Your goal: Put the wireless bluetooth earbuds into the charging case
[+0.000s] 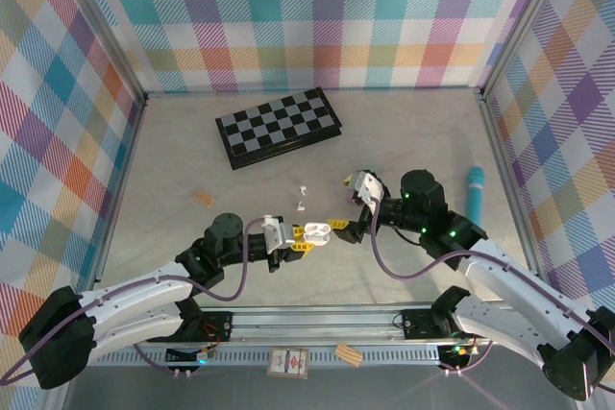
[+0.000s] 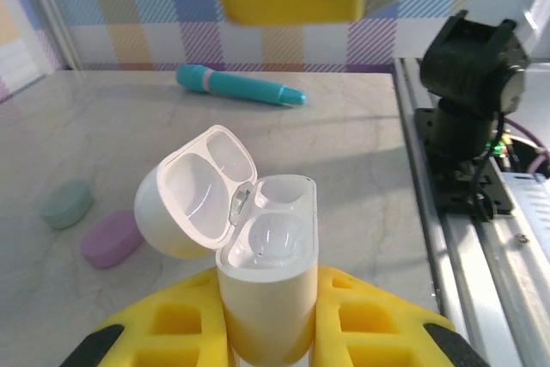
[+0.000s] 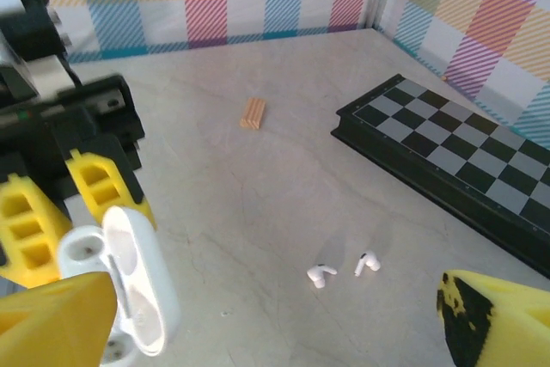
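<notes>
My left gripper (image 1: pixel 300 235) (image 2: pixel 266 337) is shut on a white charging case (image 1: pixel 320 230) (image 2: pixel 268 294) (image 3: pixel 129 290), its yellow fingers (image 2: pixel 378 324) pressing both sides of the body. The case stands upright with its lid (image 2: pixel 198 204) swung open and both wells bare. Two white earbuds (image 1: pixel 301 197) lie loose on the table just beyond the case, apart from each other: one (image 3: pixel 320 275) and the other (image 3: pixel 367 262). My right gripper (image 1: pixel 343 203) (image 3: pixel 275 333) hangs open above and right of the case, with nothing between its fingers (image 3: pixel 494 324).
A folded chessboard (image 1: pixel 279 127) (image 3: pixel 464 152) lies at the back. A teal pen-shaped device (image 1: pixel 475 189) (image 2: pixel 241 85) lies at the right. A mint case (image 2: pixel 67 204) and a lilac case (image 2: pixel 112 238) rest on the table. A small wooden block (image 1: pixel 204 197) (image 3: pixel 253 113) lies at the left.
</notes>
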You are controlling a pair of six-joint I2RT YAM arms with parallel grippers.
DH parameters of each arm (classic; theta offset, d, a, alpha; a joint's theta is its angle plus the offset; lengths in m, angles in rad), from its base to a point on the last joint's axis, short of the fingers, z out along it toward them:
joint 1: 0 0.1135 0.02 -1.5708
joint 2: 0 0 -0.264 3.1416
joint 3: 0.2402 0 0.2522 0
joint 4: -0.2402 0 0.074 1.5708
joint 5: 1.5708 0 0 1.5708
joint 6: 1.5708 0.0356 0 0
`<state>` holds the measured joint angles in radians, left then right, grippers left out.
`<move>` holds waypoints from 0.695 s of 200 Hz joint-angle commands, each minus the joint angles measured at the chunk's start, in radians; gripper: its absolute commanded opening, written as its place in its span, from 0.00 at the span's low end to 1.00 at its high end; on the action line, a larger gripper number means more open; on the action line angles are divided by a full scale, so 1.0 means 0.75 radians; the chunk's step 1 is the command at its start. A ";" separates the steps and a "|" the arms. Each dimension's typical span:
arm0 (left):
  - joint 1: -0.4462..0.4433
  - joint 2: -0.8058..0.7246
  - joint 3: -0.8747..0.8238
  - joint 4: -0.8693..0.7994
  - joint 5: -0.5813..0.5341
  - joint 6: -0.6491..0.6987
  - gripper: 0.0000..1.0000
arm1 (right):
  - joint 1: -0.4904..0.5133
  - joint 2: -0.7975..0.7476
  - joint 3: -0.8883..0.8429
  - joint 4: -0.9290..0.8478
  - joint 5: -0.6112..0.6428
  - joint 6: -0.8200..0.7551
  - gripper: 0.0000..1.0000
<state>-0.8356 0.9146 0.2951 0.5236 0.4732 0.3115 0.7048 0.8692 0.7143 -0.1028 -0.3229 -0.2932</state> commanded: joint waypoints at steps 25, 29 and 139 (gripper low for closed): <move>-0.012 -0.069 -0.093 0.170 -0.174 0.029 0.11 | -0.023 0.004 0.009 0.067 0.053 0.241 0.99; -0.012 -0.081 -0.098 0.165 -0.186 0.036 0.11 | -0.023 0.013 0.014 0.065 0.067 0.274 0.99; 0.185 -0.231 -0.391 0.492 -0.671 -0.132 0.09 | -0.044 0.773 0.374 -0.046 0.253 0.817 0.95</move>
<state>-0.7101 0.7868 0.0208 0.7876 0.1043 0.2470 0.6731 1.3533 0.8963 -0.0837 -0.1562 0.2550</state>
